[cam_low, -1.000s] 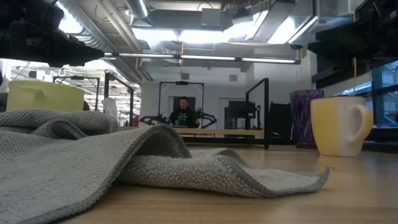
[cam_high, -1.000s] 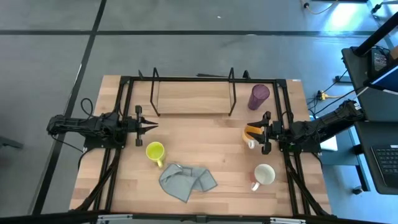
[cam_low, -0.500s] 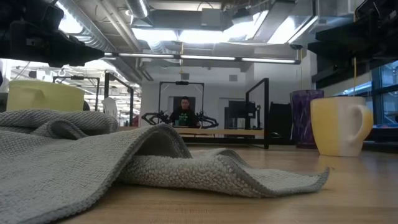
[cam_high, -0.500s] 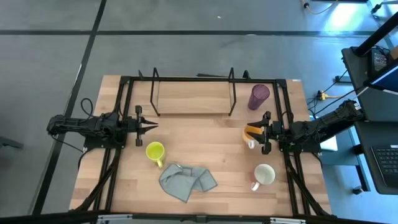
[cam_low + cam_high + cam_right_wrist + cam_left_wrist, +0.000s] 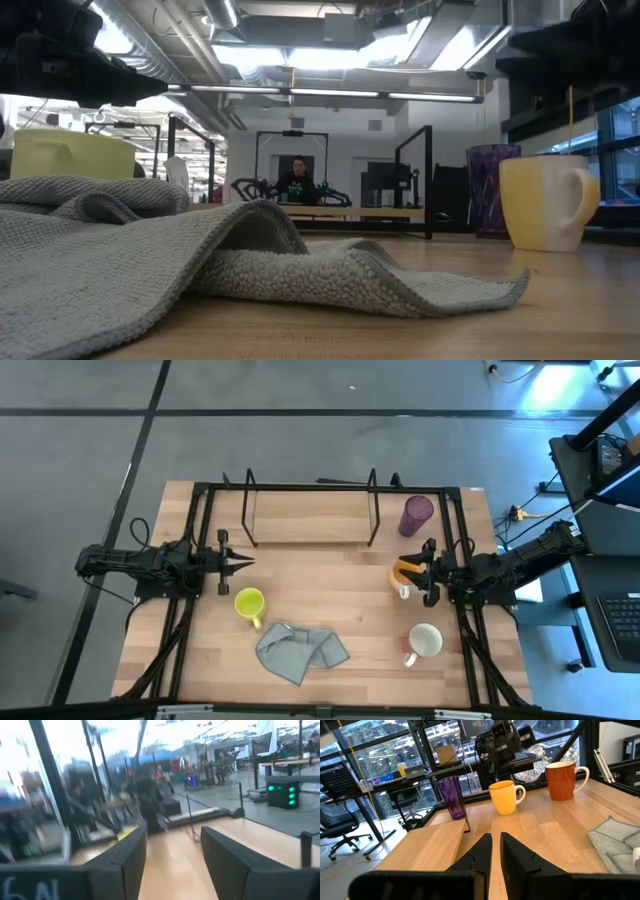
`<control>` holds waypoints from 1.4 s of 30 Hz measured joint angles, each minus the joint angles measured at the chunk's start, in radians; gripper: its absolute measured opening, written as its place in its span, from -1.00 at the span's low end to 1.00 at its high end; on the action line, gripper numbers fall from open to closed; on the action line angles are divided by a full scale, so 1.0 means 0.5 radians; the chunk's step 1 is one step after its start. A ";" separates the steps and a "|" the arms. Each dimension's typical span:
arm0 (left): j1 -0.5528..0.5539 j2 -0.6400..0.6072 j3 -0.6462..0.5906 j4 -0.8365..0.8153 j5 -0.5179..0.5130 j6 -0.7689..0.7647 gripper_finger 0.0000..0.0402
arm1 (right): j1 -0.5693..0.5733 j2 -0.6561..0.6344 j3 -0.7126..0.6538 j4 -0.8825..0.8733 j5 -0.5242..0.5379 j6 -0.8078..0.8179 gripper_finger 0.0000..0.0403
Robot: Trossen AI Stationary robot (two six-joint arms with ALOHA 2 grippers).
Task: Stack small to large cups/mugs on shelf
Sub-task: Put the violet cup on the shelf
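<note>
Right gripper (image 5: 424,572) reaches in level from the table's right edge, fingers spread, orange mug (image 5: 405,574) just at its tips, ungrasped. Purple tumbler (image 5: 416,515) sits beyond it by the shelf (image 5: 310,510); white mug (image 5: 425,642) on its other side. Left gripper (image 5: 243,564) waits at left, fingers pinched together, yellow mug (image 5: 249,603) just beside. Bare wood lies between the grippers.

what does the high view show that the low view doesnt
Only the high view shows the low black wire shelf and the white mug. Only the low view shows a seated person in the room beyond. Both show the grey cloth, small yellow mug, orange mug and purple tumbler.
</note>
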 joint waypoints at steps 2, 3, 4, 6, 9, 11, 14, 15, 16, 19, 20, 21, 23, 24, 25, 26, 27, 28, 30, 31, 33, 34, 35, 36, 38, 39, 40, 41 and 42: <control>0.000 0.000 0.000 0.000 0.000 0.001 -0.84 | 0.000 -0.001 0.000 0.060 0.000 0.077 -0.07; 0.000 -0.001 0.000 0.000 0.001 0.001 -0.84 | 0.000 -0.001 0.000 0.062 0.000 0.094 -0.07; 0.000 0.000 0.001 0.000 0.000 0.001 -0.84 | 0.000 0.000 0.000 0.067 0.000 0.114 -0.07; 0.001 0.000 0.000 0.000 0.000 0.001 -0.84 | 0.000 0.001 0.017 0.128 0.001 0.194 -0.07; 0.001 0.000 0.000 0.000 0.001 0.000 -0.84 | 0.000 0.000 0.125 0.240 0.001 0.345 -0.07; 0.001 0.000 0.000 0.000 0.000 0.001 -0.84 | 0.000 0.009 0.275 0.268 0.001 0.300 -0.07; 0.001 0.000 0.000 0.000 0.000 0.001 -0.84 | 0.000 0.056 0.610 0.105 0.003 -0.081 -0.07; 0.000 -0.001 0.000 0.000 0.000 0.001 -0.84 | 0.000 0.092 0.751 -0.049 0.005 -0.226 -0.07; 0.000 0.000 0.000 0.000 0.000 0.000 -0.84 | 0.000 0.148 0.917 -0.266 0.031 -0.348 -0.07; 0.001 -0.001 0.000 0.000 0.000 0.000 -0.84 | 0.000 0.422 1.439 -1.022 0.349 -0.504 -0.07; 0.001 -0.001 0.000 0.000 0.000 0.001 -0.84 | -0.001 0.535 1.604 -1.270 0.511 -0.530 -0.07; 0.001 0.000 0.001 0.000 0.000 0.001 -0.84 | -0.003 0.658 1.770 -1.497 0.714 -0.530 -0.07; 0.001 -0.001 0.001 0.000 0.000 0.000 -0.84 | -0.027 0.895 2.079 -1.938 1.184 -0.361 -0.07; 0.000 0.000 0.000 0.000 0.001 0.001 -0.84 | -0.051 1.003 2.224 -2.168 1.371 -0.229 -0.07; 0.000 -0.001 0.000 0.000 0.000 0.000 -0.84 | -0.077 1.099 2.369 -2.378 1.488 -0.081 -0.07; 0.000 0.000 0.000 0.000 0.000 0.001 -0.84 | -0.114 1.180 2.512 -2.590 1.551 0.109 -0.07; 0.000 0.000 0.000 0.000 0.000 0.001 -0.84 | -0.161 1.251 2.652 -2.797 1.556 0.318 -0.07; 0.000 -0.001 0.000 0.000 0.000 0.000 -0.84 | -0.219 1.313 2.794 -3.014 1.510 0.524 -0.07; 0.001 0.000 0.000 0.000 0.000 0.001 -0.84 | -0.368 1.413 3.035 -3.466 1.302 0.941 -0.07; 0.000 0.000 0.000 0.000 0.000 0.000 -0.84 | -0.462 1.452 3.142 -3.696 1.188 1.152 -0.07; 0.000 -0.001 0.000 0.000 0.000 0.001 -0.84 | -0.698 1.501 3.312 -4.161 0.949 1.566 -0.07; 0.001 -0.001 0.000 0.000 0.000 0.000 -0.84 | -0.824 1.513 3.375 -4.344 0.840 1.723 -0.07; 0.000 -0.001 0.000 0.000 0.000 0.001 -0.84 | -0.955 1.515 3.394 -4.361 0.734 1.801 -0.07; 0.001 -0.001 0.000 0.000 0.000 0.001 -0.84 | -1.082 1.479 3.385 -4.305 0.614 1.745 -0.07; 0.000 -0.001 0.000 0.000 -0.001 0.000 -0.84 | -1.279 1.438 3.359 -4.134 0.274 1.537 -0.07; 0.000 0.000 0.000 0.000 -0.001 0.000 -0.84 | -1.354 1.426 3.356 -4.059 0.142 1.456 -0.07; 0.000 0.000 0.000 0.000 -0.001 0.000 -0.84 | -1.414 1.420 3.345 -4.031 0.017 1.400 -0.07; 0.000 -0.001 0.000 0.000 -0.001 0.000 -0.84 | -1.461 1.421 3.334 -4.013 -0.054 1.372 -0.07; 0.000 -0.001 0.000 0.000 -0.001 0.000 -0.84 | -1.492 1.426 3.331 -3.966 -0.088 1.375 -0.07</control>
